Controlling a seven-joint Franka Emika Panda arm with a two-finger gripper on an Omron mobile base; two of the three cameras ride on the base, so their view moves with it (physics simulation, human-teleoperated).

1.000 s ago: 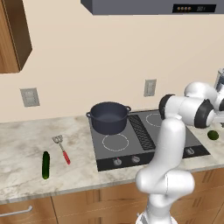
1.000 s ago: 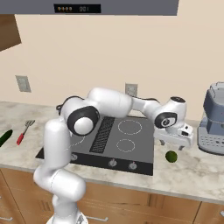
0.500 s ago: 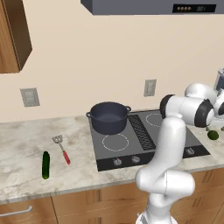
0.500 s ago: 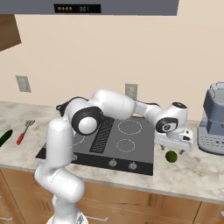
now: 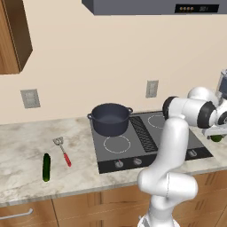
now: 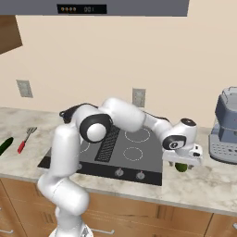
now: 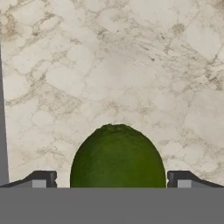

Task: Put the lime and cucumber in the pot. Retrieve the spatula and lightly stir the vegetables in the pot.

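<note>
The gripper (image 7: 111, 181) stands fully open, straddling the lime (image 7: 117, 157) on the tabletop (image 7: 131, 65), holding nothing. Close centred on the lime's widest part, so it cannot roll out, before lifting.

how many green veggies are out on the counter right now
2. The cucumber lies on the counter left of the stove, beside the spatula. The lime sits on the counter right of the stove, between the open gripper tips. The pot's inside can't be fully seen.
</note>
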